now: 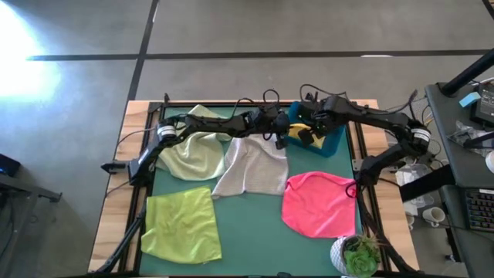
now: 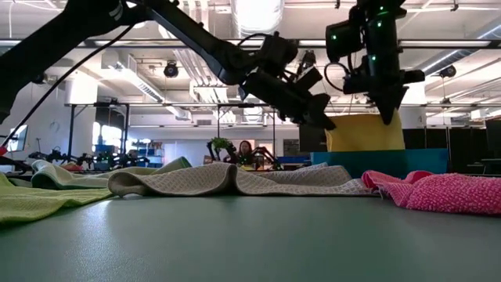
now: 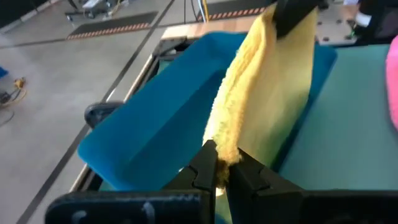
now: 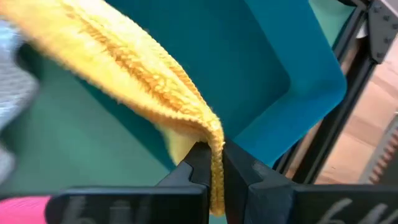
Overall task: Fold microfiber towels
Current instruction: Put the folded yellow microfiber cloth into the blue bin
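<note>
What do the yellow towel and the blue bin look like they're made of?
Yellow towel: soft, fuzzy pile, likely microfiber; fibres stand up along the fold, and it droops between the shut left gripper and right gripper. Blue bin: smooth, rigid, matte walls with rounded corners, probably moulded plastic.

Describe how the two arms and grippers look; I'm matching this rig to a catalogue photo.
Both arms are dark, slim and jointed, with loose black cables looping along them. Each has a white band near its base. The left gripper and right gripper each end in two black wedge-shaped fingers. Small green lights glow on the right wrist.
</note>
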